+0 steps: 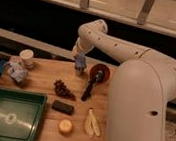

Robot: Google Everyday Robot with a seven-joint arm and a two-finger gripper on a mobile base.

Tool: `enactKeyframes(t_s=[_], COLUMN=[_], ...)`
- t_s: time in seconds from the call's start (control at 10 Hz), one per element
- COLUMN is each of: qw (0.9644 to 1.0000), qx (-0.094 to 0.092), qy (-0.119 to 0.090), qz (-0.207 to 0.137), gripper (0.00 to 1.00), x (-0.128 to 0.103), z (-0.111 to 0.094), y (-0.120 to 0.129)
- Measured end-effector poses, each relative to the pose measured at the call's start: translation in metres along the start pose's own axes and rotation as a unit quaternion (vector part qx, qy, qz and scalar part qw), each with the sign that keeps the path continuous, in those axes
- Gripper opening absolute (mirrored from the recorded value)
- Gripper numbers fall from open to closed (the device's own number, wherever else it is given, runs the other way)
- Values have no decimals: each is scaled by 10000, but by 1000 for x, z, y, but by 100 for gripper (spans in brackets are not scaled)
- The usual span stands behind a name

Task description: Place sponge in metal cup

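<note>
Your robot's white arm [132,67] curved from the right over the wooden table [45,75]. A green tray [7,117] sat at the front left corner. Behind centre lay a red bowl [103,70] with a black utensil [91,85] leaning out. You saw the gripper [79,63] at the table's rear, pinching the sponge [80,61] just above the metal cup [78,71]. Nearby lay grapes [63,89], bananas, a black block [62,107], a yellow round item [65,126] and a paper cup [27,56].

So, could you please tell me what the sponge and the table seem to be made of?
Sponge, shut in the gripper above the table's far edge: probably soft foam, matte light blue. Table: apparently wood, warm brown with faint grain.
</note>
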Motion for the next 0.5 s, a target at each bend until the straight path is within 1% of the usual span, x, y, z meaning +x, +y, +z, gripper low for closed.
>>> enactKeyframes(t_s=[0.2,0.3,0.5], qw=[9999,9999,9996], qx=[83,63,-57], qy=[71,141,269], qz=[2,11,94], gripper=[0,0,0], x=[-3,-3,4], z=[14,27,51], y=[-10,-8,-6])
